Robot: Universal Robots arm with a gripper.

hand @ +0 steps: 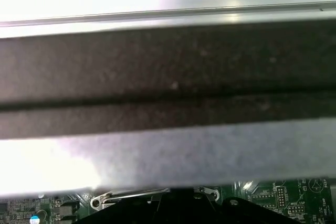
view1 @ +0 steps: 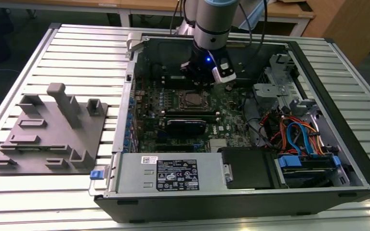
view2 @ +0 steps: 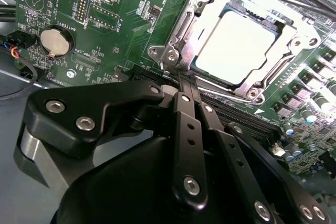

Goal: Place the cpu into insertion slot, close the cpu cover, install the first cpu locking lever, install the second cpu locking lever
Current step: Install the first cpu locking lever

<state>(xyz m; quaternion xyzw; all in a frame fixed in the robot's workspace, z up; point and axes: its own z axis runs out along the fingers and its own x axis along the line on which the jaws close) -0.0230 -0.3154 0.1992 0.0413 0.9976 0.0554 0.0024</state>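
Beside the square metal cpu cover (view2: pixel 239 45), the black pincer (view2: pixel 185 81) is pressed together.

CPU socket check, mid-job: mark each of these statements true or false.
1. The cpu sits in the insertion slot. True.
2. The cpu cover is down around the chip. True.
3. The gripper holds the chip in the air. False: its fingers meet at the socket's edge, and the chip lies in the socket.
4. A coin battery sits on the motherboard. True.
5. The computer case stands upright. False: it lies on its side, open.
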